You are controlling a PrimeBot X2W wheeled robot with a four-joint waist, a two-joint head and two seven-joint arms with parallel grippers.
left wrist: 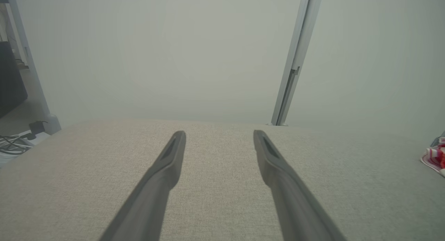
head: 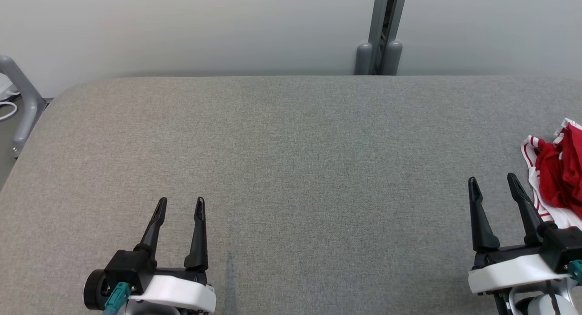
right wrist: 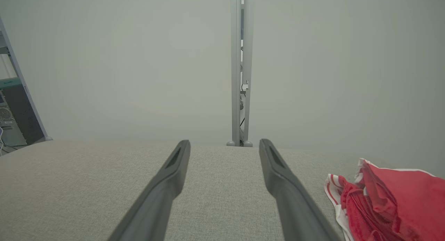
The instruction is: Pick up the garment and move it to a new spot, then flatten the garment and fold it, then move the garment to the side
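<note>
The garment [head: 558, 174], a crumpled red piece with white striped trim, lies at the far right of the bench [head: 291, 147] and runs out of the head view, so I cannot tell how near it sits to the bench's right edge. The chief risk, as I judge it, is a pinch that catches only one loose fold, so the rest drags or slips off that side on the lift. Its netted inner layer could also snag a fingertip. The right gripper [head: 492, 178] stands just beside the garment's left side without touching it, its fingers [head: 479, 215] spread wide and empty. The left gripper [head: 181, 201] is well apart at the lower left, equally wide and holding nothing. The middle and left of the bench offer broad bare fabric for laying the garment flat. The limits are the far edge below the wall [head: 182, 28], where a grey post [head: 379, 56] stands, and the rounded far-left corner beside a grey rail [head: 22, 97].
</note>
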